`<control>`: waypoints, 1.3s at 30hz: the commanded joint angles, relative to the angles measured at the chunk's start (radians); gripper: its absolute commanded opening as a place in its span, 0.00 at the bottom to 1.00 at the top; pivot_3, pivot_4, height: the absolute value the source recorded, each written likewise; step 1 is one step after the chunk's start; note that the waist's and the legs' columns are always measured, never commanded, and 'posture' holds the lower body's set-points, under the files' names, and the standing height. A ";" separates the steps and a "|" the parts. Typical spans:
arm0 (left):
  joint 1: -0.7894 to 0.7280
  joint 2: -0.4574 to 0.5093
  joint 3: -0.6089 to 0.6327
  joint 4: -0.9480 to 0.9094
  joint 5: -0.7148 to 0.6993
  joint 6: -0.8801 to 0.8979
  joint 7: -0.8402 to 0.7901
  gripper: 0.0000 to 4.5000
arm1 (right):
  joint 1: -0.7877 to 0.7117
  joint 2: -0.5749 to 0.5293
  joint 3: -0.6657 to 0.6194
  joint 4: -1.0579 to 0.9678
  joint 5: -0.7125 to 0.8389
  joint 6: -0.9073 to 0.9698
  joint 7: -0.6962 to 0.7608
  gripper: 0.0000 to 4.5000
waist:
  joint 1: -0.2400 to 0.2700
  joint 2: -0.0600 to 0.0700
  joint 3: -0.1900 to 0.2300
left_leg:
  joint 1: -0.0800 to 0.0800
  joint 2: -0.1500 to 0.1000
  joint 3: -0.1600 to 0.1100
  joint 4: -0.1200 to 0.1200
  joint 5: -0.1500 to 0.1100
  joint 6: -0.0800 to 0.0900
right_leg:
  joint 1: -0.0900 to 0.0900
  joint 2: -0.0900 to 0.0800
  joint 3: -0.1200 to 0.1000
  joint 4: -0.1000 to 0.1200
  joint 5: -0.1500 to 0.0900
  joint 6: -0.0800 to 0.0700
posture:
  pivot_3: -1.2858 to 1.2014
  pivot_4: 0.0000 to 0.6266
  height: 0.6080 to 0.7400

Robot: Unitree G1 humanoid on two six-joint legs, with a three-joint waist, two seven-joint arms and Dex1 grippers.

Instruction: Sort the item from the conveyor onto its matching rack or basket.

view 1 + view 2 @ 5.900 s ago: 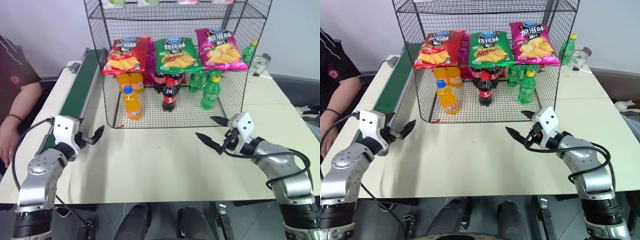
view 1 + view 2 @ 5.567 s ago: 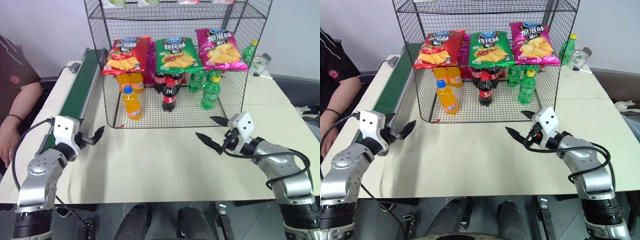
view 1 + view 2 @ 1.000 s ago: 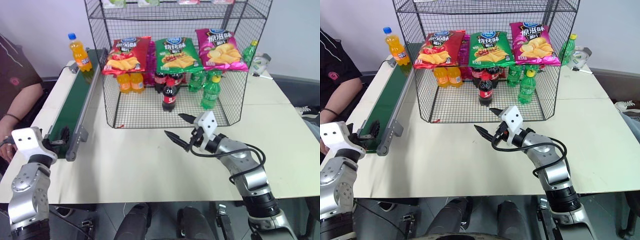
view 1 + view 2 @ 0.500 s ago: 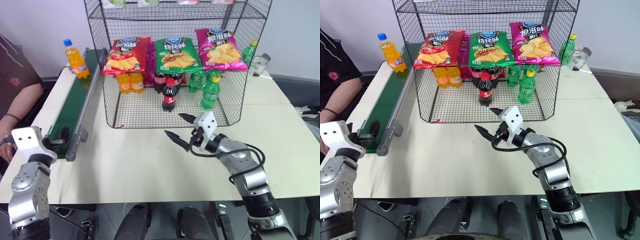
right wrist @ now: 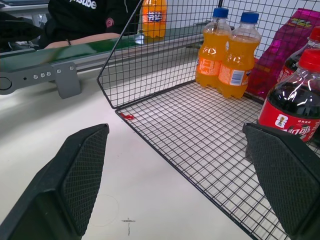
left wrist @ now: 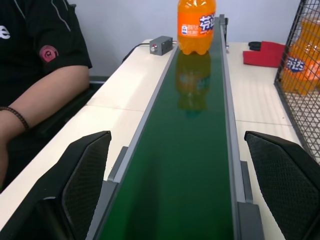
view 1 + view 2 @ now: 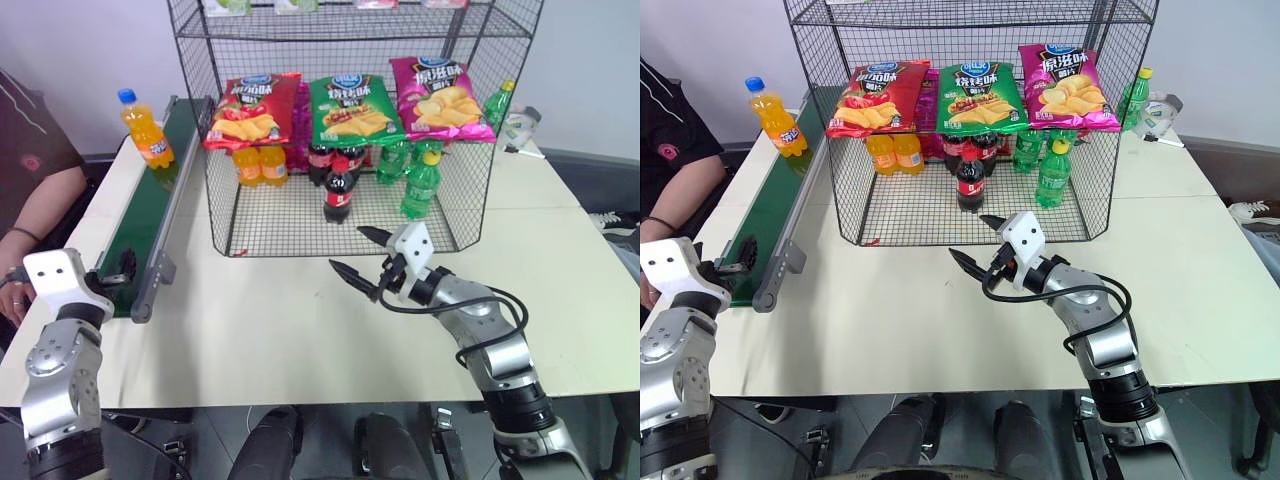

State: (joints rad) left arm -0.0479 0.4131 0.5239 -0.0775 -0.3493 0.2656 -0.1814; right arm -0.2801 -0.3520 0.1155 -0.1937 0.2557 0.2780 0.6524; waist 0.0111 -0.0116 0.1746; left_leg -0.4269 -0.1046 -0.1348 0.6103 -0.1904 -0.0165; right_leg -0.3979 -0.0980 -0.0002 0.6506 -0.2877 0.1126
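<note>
The item, an orange soda bottle [image 7: 145,130] with a blue cap, stands upright on the far part of the conveyor [image 7: 150,215], a long dark green belt along the table's left side. My left gripper [image 7: 118,277] is open at the belt's near end, level with it. In the left wrist view the bottle [image 6: 196,25] stands far ahead between the spread fingers [image 6: 85,175]. The black wire rack [image 7: 290,220] stands at the table's back with crisp bags across its front. My right gripper [image 7: 350,250] hovers open just before the rack's front edge, holding nothing.
Inside the rack stand two orange soda bottles [image 5: 225,52], cola bottles [image 7: 338,190] and green bottles [image 7: 420,185]. A seated person's arm [image 7: 35,205] rests left of the conveyor. A small grey box [image 6: 161,45] sits beside the belt's far end.
The orange bottle has travelled along the belt towards its near end. Both arms have moved, grippers open.
</note>
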 commanded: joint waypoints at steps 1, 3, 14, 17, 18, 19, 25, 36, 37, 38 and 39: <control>-0.008 0.007 0.002 -0.008 0.008 -0.024 0.003 0.99 | -0.024 0.007 -0.004 -0.014 0.003 -0.021 0.001 1.00 | 0.000 0.000 0.000 | 0.000 0.000 0.000 0.000 0.000 0.000 | 0.000 0.000 0.000 0.000 0.000 0.000 | 0.52 0.24 1.00; -0.005 0.008 -0.004 -0.011 0.016 -0.023 0.001 0.99 | -0.025 0.006 -0.004 -0.014 0.003 -0.020 0.001 1.00 | 0.000 0.000 0.000 | 0.000 0.000 0.000 0.000 0.000 0.000 | 0.000 0.000 0.000 0.000 0.000 0.000 | 0.52 0.24 1.00; -0.004 0.008 -0.017 -0.012 0.019 -0.014 -0.006 0.99 | -0.020 0.001 -0.004 -0.022 0.004 -0.012 0.003 1.00 | 0.000 0.000 0.000 | 0.000 0.000 0.000 0.000 0.000 0.000 | 0.000 0.000 0.000 0.000 0.000 0.001 | 0.52 0.24 1.00; -0.006 0.012 -0.019 -0.008 0.015 -0.012 -0.009 0.99 | -0.020 0.002 -0.003 -0.022 0.003 -0.010 0.002 1.00 | 0.000 0.000 0.000 | 0.000 0.000 0.000 0.000 0.000 0.000 | 0.000 0.000 0.000 0.000 0.000 0.001 | 0.52 0.24 1.00; -0.006 0.013 -0.022 -0.008 0.015 -0.011 -0.012 0.99 | -0.021 0.002 -0.003 -0.022 0.003 -0.010 0.001 1.00 | 0.000 0.000 0.000 | 0.000 0.000 0.000 0.000 0.000 0.000 | 0.000 0.000 0.000 0.000 0.000 0.001 | 0.52 0.24 1.00; -0.006 0.014 -0.022 -0.008 0.015 -0.010 -0.013 0.99 | -0.021 0.002 -0.003 -0.022 0.002 -0.010 0.001 1.00 | 0.000 0.000 0.000 | 0.000 0.000 0.000 0.000 0.000 0.000 | 0.000 0.000 0.000 0.000 0.000 0.001 | 0.52 0.24 1.00; -0.009 0.018 -0.024 -0.008 0.021 -0.003 -0.011 0.99 | -0.021 0.002 -0.003 -0.021 0.001 -0.010 0.000 1.00 | 0.000 0.000 0.000 | 0.000 0.000 0.000 0.000 0.000 0.000 | 0.000 0.000 0.000 0.000 0.000 0.001 | 0.52 0.24 1.00; -0.018 0.027 -0.030 -0.012 0.019 0.003 -0.014 0.99 | -0.020 0.002 -0.005 -0.026 0.001 -0.009 0.001 1.00 | 0.000 0.000 0.000 | 0.000 0.000 0.000 0.000 0.000 0.000 | 0.000 0.000 0.000 0.000 0.000 0.001 | 0.52 0.24 1.00; -0.019 0.028 -0.030 -0.012 0.020 0.002 -0.014 0.99 | -0.021 0.002 -0.005 -0.026 0.001 -0.009 0.001 1.00 | 0.000 0.000 0.000 | 0.000 0.000 0.000 0.000 0.000 0.000 | 0.000 0.000 0.000 0.000 0.000 0.001 | 0.52 0.24 1.00; -0.020 0.029 -0.030 -0.011 0.020 0.002 -0.013 0.99 | -0.021 0.002 -0.005 -0.026 0.001 -0.009 0.001 1.00 | 0.000 0.000 0.000 | 0.000 0.000 0.000 0.000 0.000 0.000 | 0.000 0.000 0.000 0.000 0.000 0.001 | 0.52 0.24 1.00; -0.022 0.030 -0.030 -0.011 0.022 -0.001 -0.011 0.99 | -0.020 0.001 -0.005 -0.026 0.001 -0.008 0.001 1.00 | 0.000 0.000 0.000 | 0.000 0.000 0.000 0.000 0.000 0.000 | 0.000 0.000 0.000 0.000 0.000 0.001 | 0.52 0.24 1.00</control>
State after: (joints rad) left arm -0.0539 0.4255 0.4855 -0.0770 -0.3358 0.2758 -0.1945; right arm -0.2846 -0.3524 0.1155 -0.1928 0.2507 0.2783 0.6530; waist 0.0111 -0.0116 0.1746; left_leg -0.4269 -0.1046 -0.1348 0.6102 -0.1904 -0.0166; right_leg -0.3981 -0.0980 -0.0002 0.6506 -0.2874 0.1132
